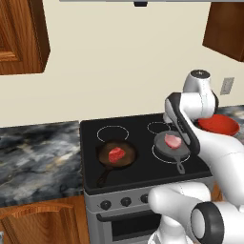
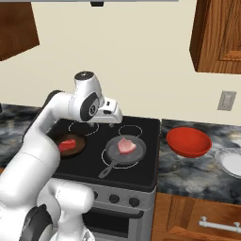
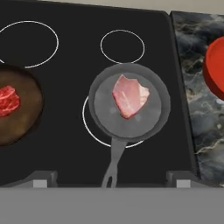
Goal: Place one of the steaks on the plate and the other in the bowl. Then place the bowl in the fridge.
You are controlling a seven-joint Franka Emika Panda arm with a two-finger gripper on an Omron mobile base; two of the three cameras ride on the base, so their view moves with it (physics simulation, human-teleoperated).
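1. Black glass stovetop (image 1: 143, 143) at frame centre in both base views, w/ white burner rings.
2. Pale pink steak (image 3: 129, 96) lies in grey pan (image 3: 153, 113), centre of hand view; pan handle points toward bottom edge. Same steak at centre-right in left base view (image 1: 173, 141) and centre in right base view (image 2: 126, 146).
3. Bright red steak (image 3: 8, 100) lies in dark brown pan (image 3: 22, 127) at left edge of hand view; centre-left in left base view (image 1: 116, 154), left of centre in right base view (image 2: 67, 145).
4. Red bowl (image 2: 188, 141) sits on marble surface (image 2: 197, 172) just right of stove, right of centre in right base view; partly behind arm at right edge in left base view (image 1: 220, 125); cut off at right edge in hand view (image 3: 215, 70).
5. White plate (image 2: 231, 162) at right edge of right base view, just beside bowl, on same surface.
6. Gripper (image 3: 109, 181) hovers above stove, over grey pan; fingers (image 3: 43, 178) spread wide at bottom of hand view, pinching nothing, clear of both steaks.
7. Wood cabinets (image 2: 216, 37) in upper corners; wall outlet (image 2: 227, 100) on right, above bowl.
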